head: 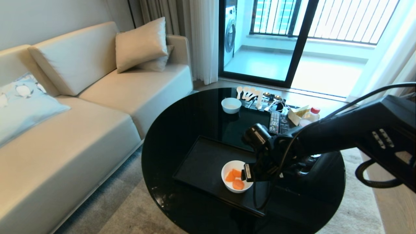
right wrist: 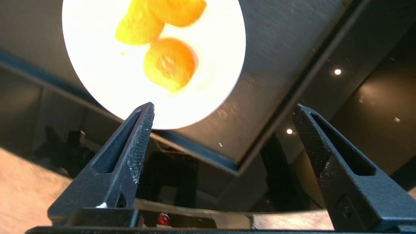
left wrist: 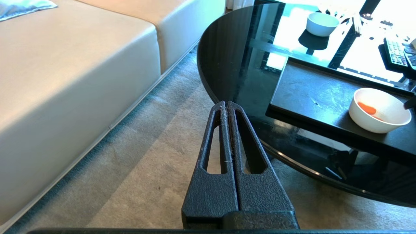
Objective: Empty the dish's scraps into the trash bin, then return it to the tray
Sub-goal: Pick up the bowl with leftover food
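The dish, a white bowl, stands near the front right corner of the matte black tray. In it lie the scraps, three orange carrot slices. My right gripper hangs over the dish's right rim, pointing down. In the right wrist view it is open, with nothing between its fingers; the dish and scraps lie just beyond one fingertip, above the tray's corner. My left gripper is shut and empty, parked over the carpet beside the table, left of the dish. The trash bin is out of view.
The tray sits on a glossy black round tabletop. At its far side are a smaller white bowl, white spoons, two remotes and a red-capped bottle. A beige sofa stands to the left.
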